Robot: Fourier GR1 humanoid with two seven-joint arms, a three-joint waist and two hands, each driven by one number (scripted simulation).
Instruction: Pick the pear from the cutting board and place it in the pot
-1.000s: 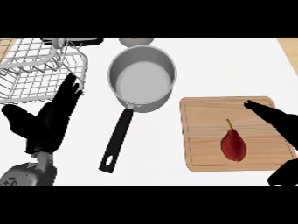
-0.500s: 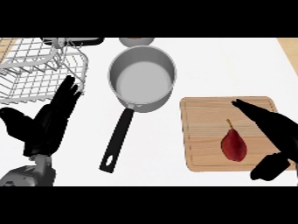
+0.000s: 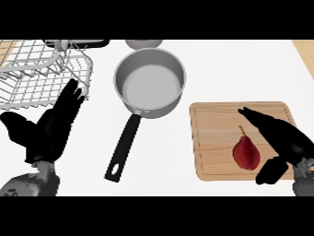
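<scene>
A dark red pear (image 3: 246, 152) with a thin stem lies on the wooden cutting board (image 3: 213, 138) at the right. My right hand (image 3: 283, 137) hovers open just right of the pear, fingers stretched toward the board's far edge, thumb hanging near the board's front corner. Whether it touches the pear I cannot tell. The grey pot (image 3: 149, 83) with a long black handle (image 3: 124, 149) stands left of the board, nothing inside it. At the lower left my left hand (image 3: 49, 128) rests open, fingers up.
A wire dish rack (image 3: 35, 73) stands at the back left, right behind my left hand. A small round object (image 3: 144, 43) peeks in at the counter's far edge behind the pot. A wooden strip (image 3: 313, 60) runs along the right side.
My right hand has slid left across the cutting board and now sits right beside the pear. The left hand has barely shifted. Pear and pot stay put.
</scene>
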